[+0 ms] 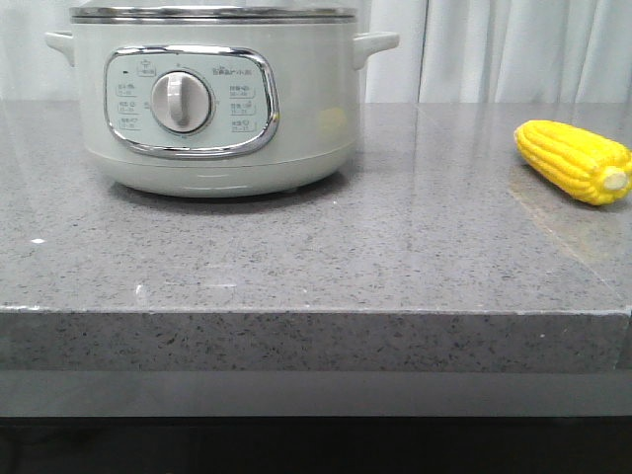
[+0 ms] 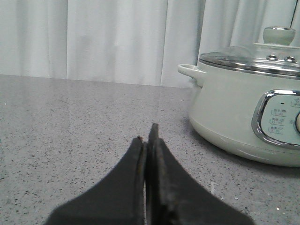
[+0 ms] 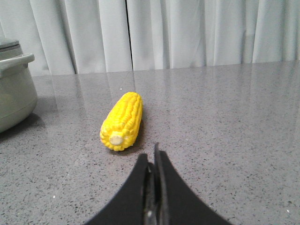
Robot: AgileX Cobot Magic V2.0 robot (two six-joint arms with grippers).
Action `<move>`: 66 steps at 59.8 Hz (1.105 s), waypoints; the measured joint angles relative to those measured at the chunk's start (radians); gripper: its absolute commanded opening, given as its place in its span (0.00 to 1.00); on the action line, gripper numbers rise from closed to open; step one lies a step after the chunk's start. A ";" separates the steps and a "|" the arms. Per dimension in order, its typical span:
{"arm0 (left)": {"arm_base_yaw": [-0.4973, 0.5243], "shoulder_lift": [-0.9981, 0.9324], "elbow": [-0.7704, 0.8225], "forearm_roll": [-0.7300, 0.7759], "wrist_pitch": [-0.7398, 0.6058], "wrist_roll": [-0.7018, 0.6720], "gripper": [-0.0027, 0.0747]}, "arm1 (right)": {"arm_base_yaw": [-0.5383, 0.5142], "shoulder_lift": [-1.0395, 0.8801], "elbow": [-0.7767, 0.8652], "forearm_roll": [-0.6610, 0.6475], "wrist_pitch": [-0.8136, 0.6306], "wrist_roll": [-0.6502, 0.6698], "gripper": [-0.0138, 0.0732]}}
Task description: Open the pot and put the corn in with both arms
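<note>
Grey speckled stone is what you have under everything: the countertop (image 1: 296, 257) runs the full width of your front view, with white curtains (image 1: 513, 49) hanging behind it. Start at your left. The left gripper (image 2: 147, 140) does not appear in the front view, but its wrist camera shows you both dark fingers pressed together, tips meeting, nothing between them, well above bare counter. Just ahead of it and off to one side sits the pot (image 2: 243, 117), apart from the fingers. In the front view you see the pot (image 1: 212, 99) on the left half of the counter, its chrome-framed panel and central dial (image 1: 181, 102) facing you, a handle sticking out at each side. The left wrist view shows you a glass lid (image 2: 255, 61) with a pale knob (image 2: 279, 35) seated on the metal rim, so the pot is closed. Move right across open counter and you reach the corn (image 1: 573, 161), lying on its side well apart from the pot, pale stub end turned toward the counter's front right. The right gripper (image 3: 153, 161) is likewise pinched together and empty, its tips well back from the corn's stub end, not touching.
</note>
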 measured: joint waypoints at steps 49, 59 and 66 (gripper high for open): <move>0.000 0.000 0.000 0.000 0.000 0.000 0.01 | 0.000 0.000 0.000 0.000 0.000 0.000 0.08; 0.000 0.000 -0.002 0.000 -0.053 0.000 0.01 | 0.000 0.000 0.000 0.000 0.005 0.000 0.08; 0.000 0.000 -0.021 -0.002 -0.039 0.000 0.01 | 0.000 0.000 -0.007 0.000 0.077 0.000 0.08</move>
